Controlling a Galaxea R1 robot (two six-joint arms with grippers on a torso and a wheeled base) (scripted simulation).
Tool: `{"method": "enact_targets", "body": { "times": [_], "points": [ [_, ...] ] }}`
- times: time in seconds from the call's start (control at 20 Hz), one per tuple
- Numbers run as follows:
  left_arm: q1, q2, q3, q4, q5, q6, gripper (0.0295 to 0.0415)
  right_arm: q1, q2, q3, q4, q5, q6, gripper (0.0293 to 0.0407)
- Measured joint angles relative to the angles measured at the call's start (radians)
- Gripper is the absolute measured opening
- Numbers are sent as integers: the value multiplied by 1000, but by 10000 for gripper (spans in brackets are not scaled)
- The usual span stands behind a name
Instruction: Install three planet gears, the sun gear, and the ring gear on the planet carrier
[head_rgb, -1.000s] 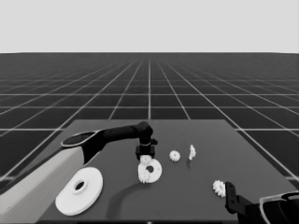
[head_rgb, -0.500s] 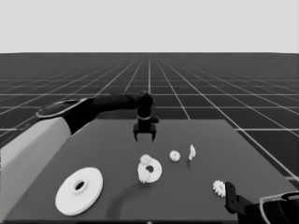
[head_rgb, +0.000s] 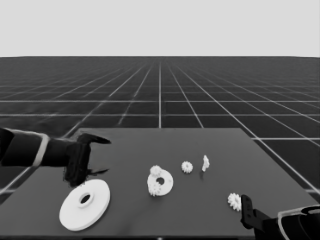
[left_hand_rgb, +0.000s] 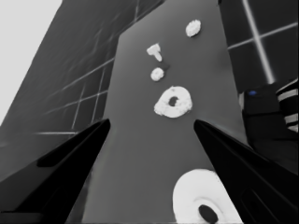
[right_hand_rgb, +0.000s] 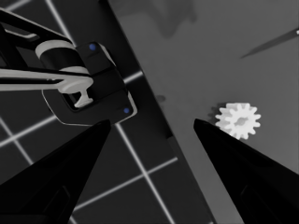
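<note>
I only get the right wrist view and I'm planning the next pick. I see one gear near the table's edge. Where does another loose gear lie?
Observer: In the head view a second loose gear lies mid-table, just left of the thin white piece.
Operator: Is anything on the smaller round part yet?
Observer: The smaller round part carries what look like two gears, one on its far side and one on its near side.
Operator: Where is the left arm?
Observer: The left gripper hangs open over the table's left end, above the larger round part, and holds nothing.
</note>
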Motion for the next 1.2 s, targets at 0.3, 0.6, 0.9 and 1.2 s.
{"method": "enact_targets", "body": {
  "times": [0.3, 0.6, 0.9, 1.2],
  "points": [
    [-11, -117, 110, 24, -62, 126, 385, 374, 317, -191, 464, -375, 483, 398],
    [-12, -121, 114, 25, -65, 131, 385, 572, 982, -1316, 714, -403, 691, 385],
    [-12, -121, 114, 25, -65, 132, 385, 281, 1055, -1494, 479, -240, 630, 385],
    [-12, -121, 114, 25, -65, 132, 385, 216, 1104, -1614, 443, -184, 572, 384]
  ]
}}
